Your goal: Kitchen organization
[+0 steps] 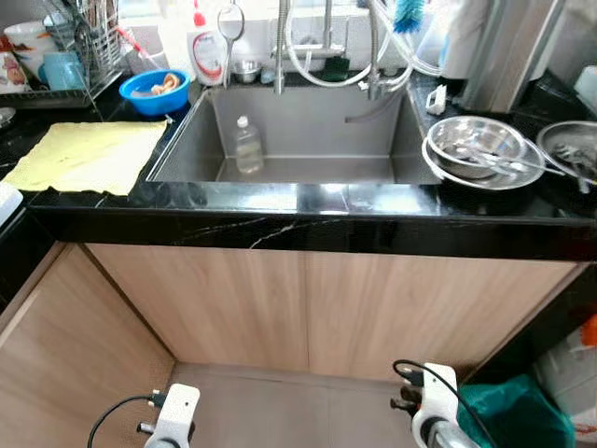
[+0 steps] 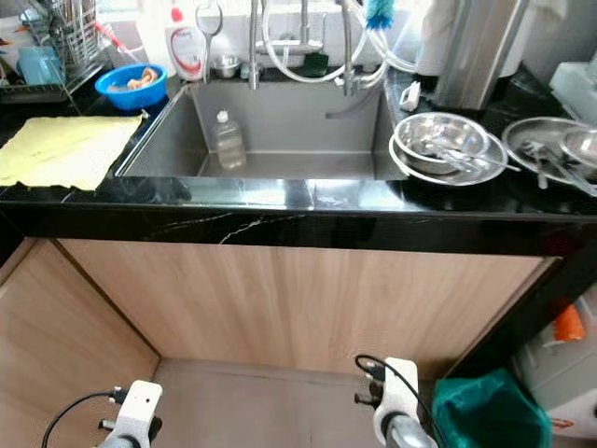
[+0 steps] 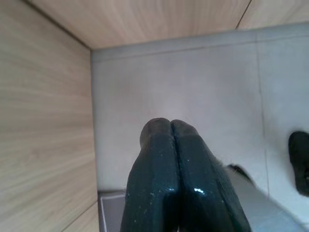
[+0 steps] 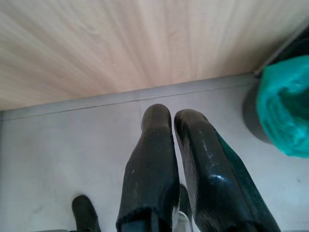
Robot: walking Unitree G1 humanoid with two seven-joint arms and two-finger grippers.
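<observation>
You face the stainless steel sink basin (image 1: 308, 121); a clear plastic bottle (image 1: 248, 146) stands upright inside, near its left wall. The left gripper (image 3: 170, 126) and right gripper (image 4: 166, 116) hang low before the wooden cabinet front (image 1: 317, 308), the left's fingers pressed together, the right's slightly apart

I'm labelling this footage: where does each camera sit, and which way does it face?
Left eye view: on the head, looking forward and down at the sink holding a clear bottle; both wrists show low.
Right eye view: same scene, shifted slightly; shares the steel bowls.
Left wrist view: faces the floor along the shut left gripper.
Right wrist view: faces the floor by the right gripper; shares the green bag with the eyes.
</observation>
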